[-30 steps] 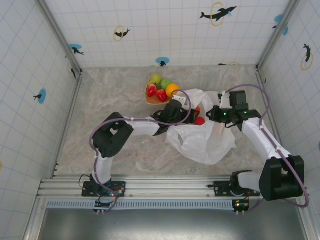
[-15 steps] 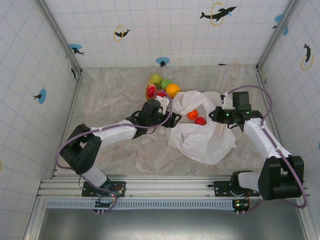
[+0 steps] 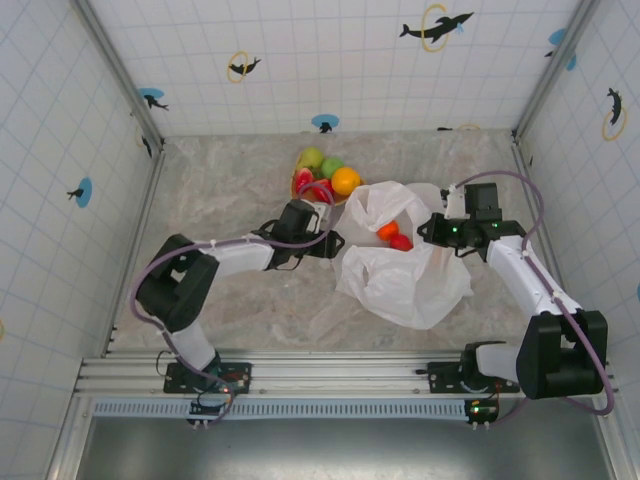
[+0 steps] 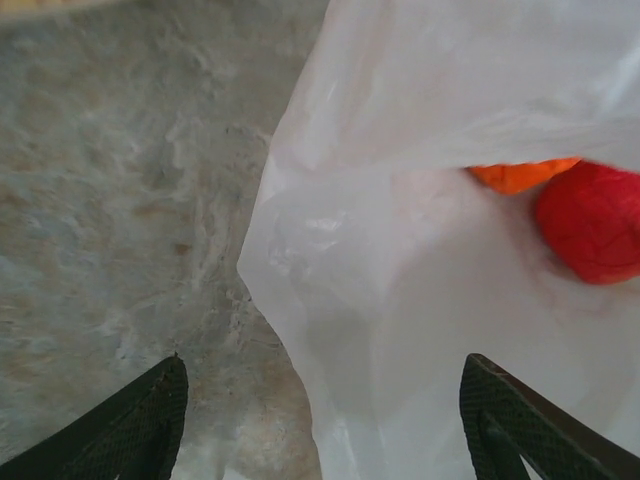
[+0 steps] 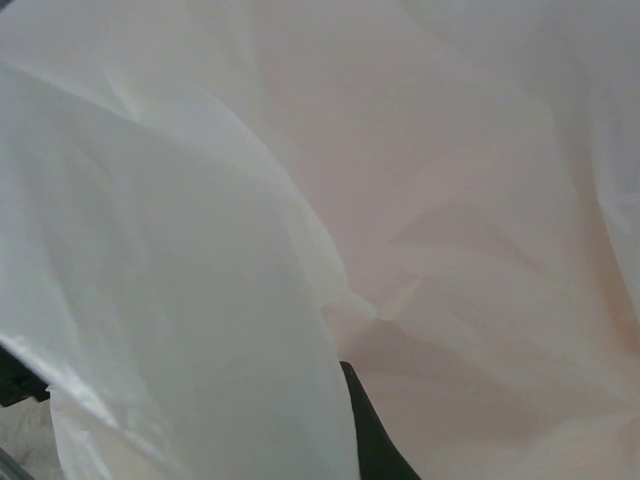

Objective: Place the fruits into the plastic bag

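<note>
1 orange fruit (image 3: 388, 230) and 1 red fruit (image 3: 401, 242) lie inside the plastic bag (image 3: 405, 285). The other fruits (image 3: 345, 181) cluster just behind it. The right gripper (image 3: 432, 229) pinches the bag's rim. The left gripper (image 4: 322, 365), jaws wide and empty, straddles its left edge.

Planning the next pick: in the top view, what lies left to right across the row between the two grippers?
In order: left gripper → orange fruit → red fruit → right gripper, pinching the bag.
</note>
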Robot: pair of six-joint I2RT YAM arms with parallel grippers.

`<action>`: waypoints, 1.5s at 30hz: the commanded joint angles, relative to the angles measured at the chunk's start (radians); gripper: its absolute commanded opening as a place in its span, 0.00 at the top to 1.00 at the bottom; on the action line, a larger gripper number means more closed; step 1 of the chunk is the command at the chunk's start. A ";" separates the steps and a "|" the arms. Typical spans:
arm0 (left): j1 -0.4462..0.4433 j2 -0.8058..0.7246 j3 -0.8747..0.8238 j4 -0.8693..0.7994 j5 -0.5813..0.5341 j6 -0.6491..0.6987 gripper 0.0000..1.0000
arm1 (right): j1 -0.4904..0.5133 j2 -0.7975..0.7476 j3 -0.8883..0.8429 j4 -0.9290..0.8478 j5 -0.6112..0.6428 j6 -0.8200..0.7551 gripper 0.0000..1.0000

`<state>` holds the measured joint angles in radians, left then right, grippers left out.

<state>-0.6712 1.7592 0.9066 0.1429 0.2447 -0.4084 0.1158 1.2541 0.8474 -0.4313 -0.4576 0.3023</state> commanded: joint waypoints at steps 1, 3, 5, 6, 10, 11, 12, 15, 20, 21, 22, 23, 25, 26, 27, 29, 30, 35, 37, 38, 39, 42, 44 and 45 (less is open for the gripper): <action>0.002 0.051 0.046 0.014 0.056 -0.031 0.32 | -0.006 -0.007 -0.017 -0.012 -0.007 -0.008 0.98; 0.003 0.083 0.055 0.021 0.072 -0.041 0.36 | -0.006 -0.007 -0.016 -0.011 -0.009 -0.007 0.98; 0.002 0.105 0.054 0.032 0.092 -0.050 0.41 | -0.005 -0.007 -0.016 -0.010 -0.012 -0.005 0.98; 0.002 0.111 0.052 0.040 0.104 -0.054 0.43 | -0.005 -0.008 -0.016 -0.008 -0.012 -0.004 0.98; 0.001 0.131 0.044 0.078 0.155 -0.072 0.55 | -0.006 -0.007 -0.013 -0.008 -0.010 -0.004 0.98; -0.001 0.136 0.046 0.083 0.168 -0.076 0.58 | -0.006 -0.007 -0.011 -0.006 -0.010 -0.003 0.98; -0.001 0.142 0.048 0.086 0.180 -0.078 0.62 | -0.005 -0.005 -0.010 -0.006 -0.012 -0.004 0.98; -0.007 0.147 0.061 0.086 0.210 -0.081 0.79 | -0.005 -0.005 0.000 -0.006 -0.006 -0.003 0.98; -0.030 0.046 0.063 0.084 0.307 -0.106 1.00 | -0.014 -0.011 0.082 -0.070 0.051 -0.038 0.97; -0.039 0.014 0.092 0.090 0.340 -0.117 1.00 | -0.015 -0.012 0.112 -0.101 0.094 -0.057 0.97; -0.052 -0.023 0.106 0.103 0.380 -0.135 1.00 | -0.016 -0.013 0.152 -0.141 0.154 -0.079 0.97; -0.065 -0.058 0.116 0.122 0.421 -0.157 1.00 | -0.016 -0.012 0.188 -0.178 0.204 -0.099 0.97; -0.089 -0.105 0.133 0.175 0.484 -0.204 1.00 | -0.017 -0.007 0.250 -0.235 0.287 -0.132 0.97; -0.102 -0.120 0.141 0.201 0.507 -0.226 1.00 | -0.018 -0.002 0.280 -0.272 0.327 -0.149 0.97; -0.109 -0.129 0.148 0.219 0.525 -0.249 1.00 | -0.019 0.003 0.307 -0.297 0.361 -0.162 0.97; -0.120 -0.136 0.162 0.254 0.549 -0.288 1.00 | -0.019 0.013 0.363 -0.344 0.433 -0.185 0.97; -0.122 -0.138 0.164 0.267 0.554 -0.303 1.00 | -0.020 0.016 0.380 -0.355 0.453 -0.191 0.97; -0.122 -0.129 0.144 0.226 0.496 -0.280 1.00 | -0.021 0.019 0.393 -0.355 0.457 -0.198 0.97; -0.122 -0.121 0.141 0.169 0.455 -0.257 1.00 | -0.020 0.021 0.377 -0.347 0.444 -0.196 0.97; -0.121 -0.120 0.137 0.144 0.441 -0.244 1.00 | -0.021 0.021 0.365 -0.340 0.442 -0.196 0.97; -0.122 -0.123 0.131 0.131 0.431 -0.234 1.00 | -0.022 0.021 0.354 -0.333 0.441 -0.196 0.97; -0.122 -0.145 0.102 0.078 0.376 -0.187 1.00 | -0.024 0.018 0.310 -0.295 0.406 -0.188 0.97; -0.122 -0.162 0.091 0.016 0.314 -0.135 1.00 | -0.025 0.012 0.271 -0.255 0.336 -0.172 0.97; -0.122 -0.168 0.084 -0.007 0.292 -0.112 0.99 | -0.025 0.009 0.256 -0.240 0.309 -0.164 0.97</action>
<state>-0.7975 1.6241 1.0119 0.2375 0.6250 -0.6098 0.0963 1.2705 1.1484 -0.7216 -0.0689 0.1238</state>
